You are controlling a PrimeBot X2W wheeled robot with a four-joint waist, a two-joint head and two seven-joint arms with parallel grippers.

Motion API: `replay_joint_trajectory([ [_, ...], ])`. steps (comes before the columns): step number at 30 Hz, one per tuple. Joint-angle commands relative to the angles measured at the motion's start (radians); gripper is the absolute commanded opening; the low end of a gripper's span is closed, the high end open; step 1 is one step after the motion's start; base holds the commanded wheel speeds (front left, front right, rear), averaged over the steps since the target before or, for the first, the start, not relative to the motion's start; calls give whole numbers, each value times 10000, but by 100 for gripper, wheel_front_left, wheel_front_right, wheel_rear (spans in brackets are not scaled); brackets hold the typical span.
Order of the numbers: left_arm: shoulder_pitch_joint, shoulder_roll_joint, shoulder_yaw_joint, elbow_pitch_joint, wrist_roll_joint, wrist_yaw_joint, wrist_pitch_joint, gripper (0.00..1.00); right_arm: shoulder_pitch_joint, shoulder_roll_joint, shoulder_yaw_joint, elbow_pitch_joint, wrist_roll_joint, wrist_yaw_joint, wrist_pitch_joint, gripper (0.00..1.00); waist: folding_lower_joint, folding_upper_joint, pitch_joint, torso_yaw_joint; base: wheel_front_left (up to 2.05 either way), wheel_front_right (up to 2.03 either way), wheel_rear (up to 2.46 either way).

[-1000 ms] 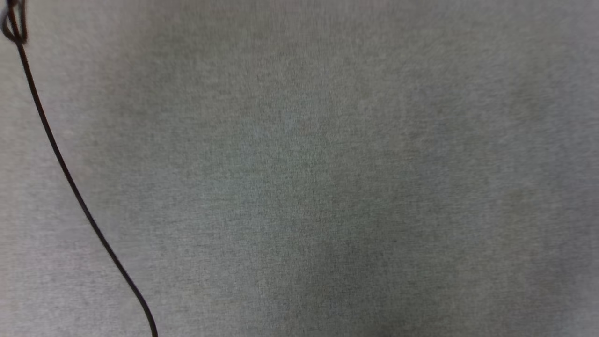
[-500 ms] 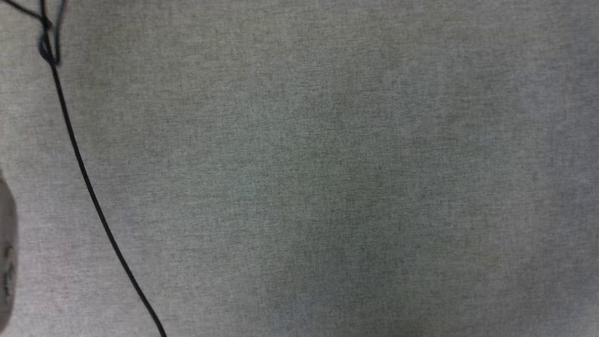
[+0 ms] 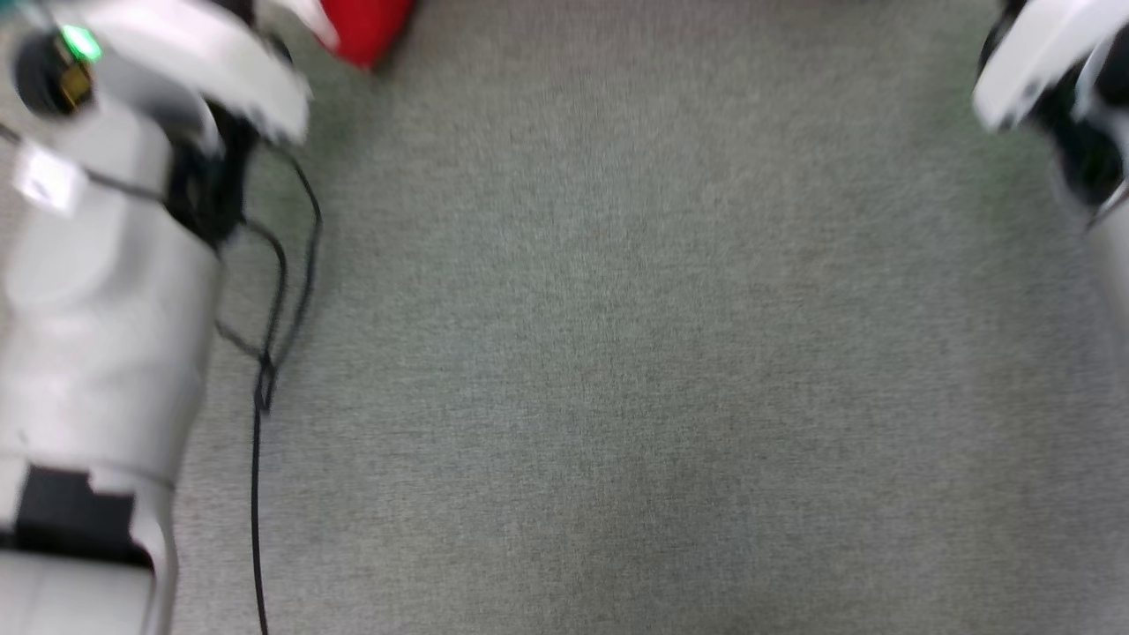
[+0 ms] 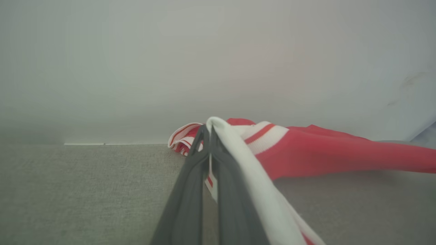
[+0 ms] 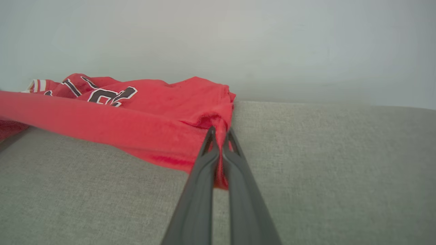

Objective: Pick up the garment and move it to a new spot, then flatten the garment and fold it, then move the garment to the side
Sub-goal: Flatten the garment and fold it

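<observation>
While left tool and right tool pinch it, garment stretched between

Bright red fabric jersey, white sleeve trimmed in red-white stripes, black white-outlined lettering, mottled grey woven surface.

Grey woven surface, flat, fine-textured, blurred in head view. Thin black cable lies on it at L, runs from bottom edge up to a knot, then splits into loose loops. Wrist views: pale plain wall behind surface's far edge; thin white strip along wall base, L wrist view.
</observation>
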State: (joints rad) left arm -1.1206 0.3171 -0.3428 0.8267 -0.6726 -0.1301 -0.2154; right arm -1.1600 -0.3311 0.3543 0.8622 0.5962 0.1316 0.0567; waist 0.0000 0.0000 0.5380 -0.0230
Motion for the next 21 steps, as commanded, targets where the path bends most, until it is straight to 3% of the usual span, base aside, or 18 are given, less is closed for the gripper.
replay_joint_trajectory([
  [1, 309, 57, -35, -40, -37, 6, -93, 0, 364, -38, 38, 29, 136, -18, -143, 0, 0, 0, -772, 51, 0, 0, 0],
  [12, 4755, 277, -697, -1090, -775, 0, -371, 0, 4209, -330, 755, -717, 1008, -18, -999, 0, 0, 0, -3184, -1, 0, 0, 0],
  [21, 7892, 840, -786, -3080, -965, 772, -117, 0, 7175, -737, 174, -2074, 1057, -21, -1176, 0, 0, 0, -4244, 35, 0, 0, 0],
])
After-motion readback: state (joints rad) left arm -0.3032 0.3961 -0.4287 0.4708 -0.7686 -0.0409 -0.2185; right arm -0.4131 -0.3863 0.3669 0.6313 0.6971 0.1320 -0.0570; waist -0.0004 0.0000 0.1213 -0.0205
